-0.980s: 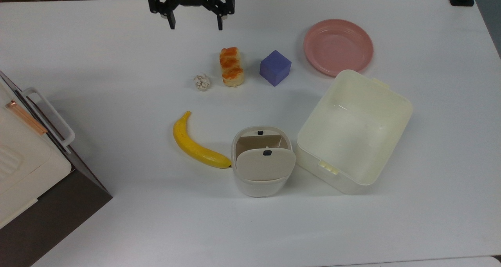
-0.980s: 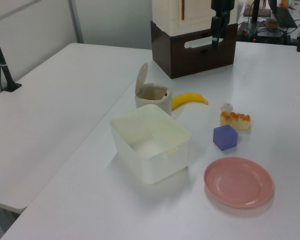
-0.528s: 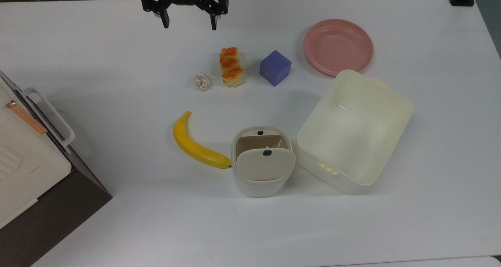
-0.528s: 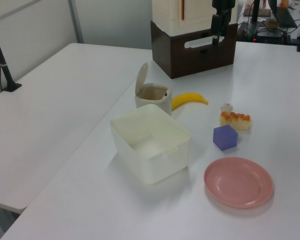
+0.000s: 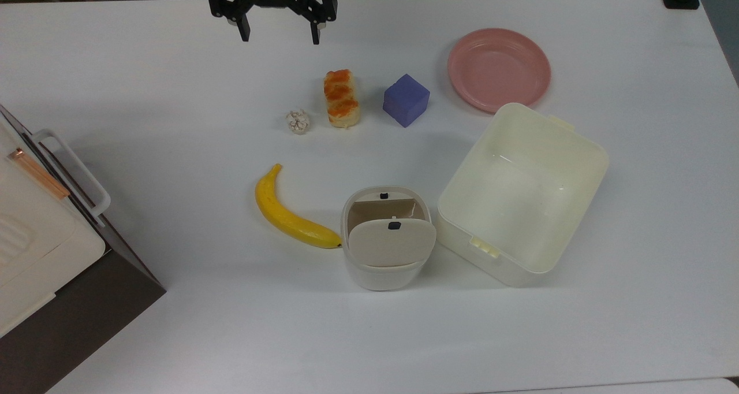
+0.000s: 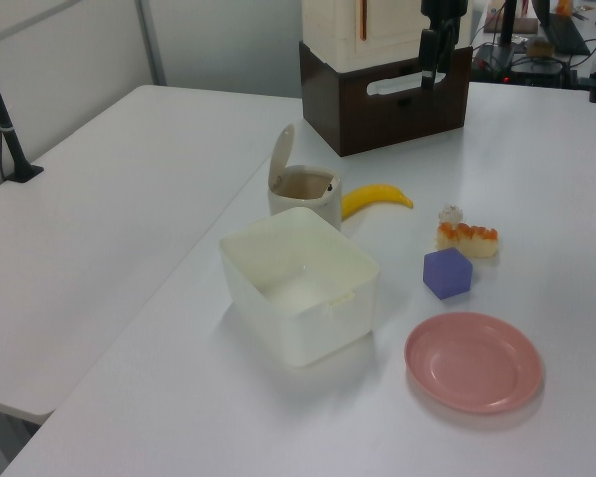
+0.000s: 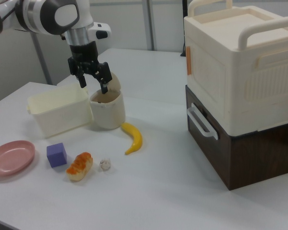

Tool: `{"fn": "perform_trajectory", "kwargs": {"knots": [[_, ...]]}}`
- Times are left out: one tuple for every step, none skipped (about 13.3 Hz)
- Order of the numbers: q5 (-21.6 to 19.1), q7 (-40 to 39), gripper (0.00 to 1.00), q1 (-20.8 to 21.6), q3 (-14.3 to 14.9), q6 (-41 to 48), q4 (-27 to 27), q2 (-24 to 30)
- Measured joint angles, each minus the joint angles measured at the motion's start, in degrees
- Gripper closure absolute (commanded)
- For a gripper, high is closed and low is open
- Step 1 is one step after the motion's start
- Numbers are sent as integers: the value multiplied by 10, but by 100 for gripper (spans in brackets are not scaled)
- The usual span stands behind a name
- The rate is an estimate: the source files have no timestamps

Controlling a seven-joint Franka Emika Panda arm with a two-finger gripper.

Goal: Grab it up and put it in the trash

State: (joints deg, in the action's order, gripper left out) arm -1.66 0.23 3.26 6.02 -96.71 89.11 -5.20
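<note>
On the table, a tiny crinkled whitish paper wad sits beside the bread piece; the gripper hangs wide open.

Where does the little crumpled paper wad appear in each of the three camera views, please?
Top view: paper wad sits left of centre, just left of the orange-topped bread.
Left view: paper wad sits right of centre, just above the bread.
Right view: paper wad sits low, left of centre, just right of the bread.
Shared landmark: the bread.
</note>
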Motion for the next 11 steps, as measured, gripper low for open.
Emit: {"fn": "perform_trajectory", "kwargs": {"knots": [[0, 0, 0, 0, 0, 0, 0, 0], [0, 0, 0, 0, 0, 0, 0, 0], [0, 0, 0, 0, 0, 0, 0, 0], [0, 0, 0, 0, 0, 0, 0, 0], [0, 0, 0, 0, 0, 0, 0, 0], [0, 0, 0, 0, 0, 0, 0, 0], [0, 0, 0, 0, 0, 0, 0, 0], [0, 0, 0, 1, 0, 0, 0, -1], [0, 0, 0, 1, 0, 0, 0, -2], [0, 0, 0, 2, 0, 0, 0, -4], [0, 0, 0, 3, -1, -1, 0, -5]]}}
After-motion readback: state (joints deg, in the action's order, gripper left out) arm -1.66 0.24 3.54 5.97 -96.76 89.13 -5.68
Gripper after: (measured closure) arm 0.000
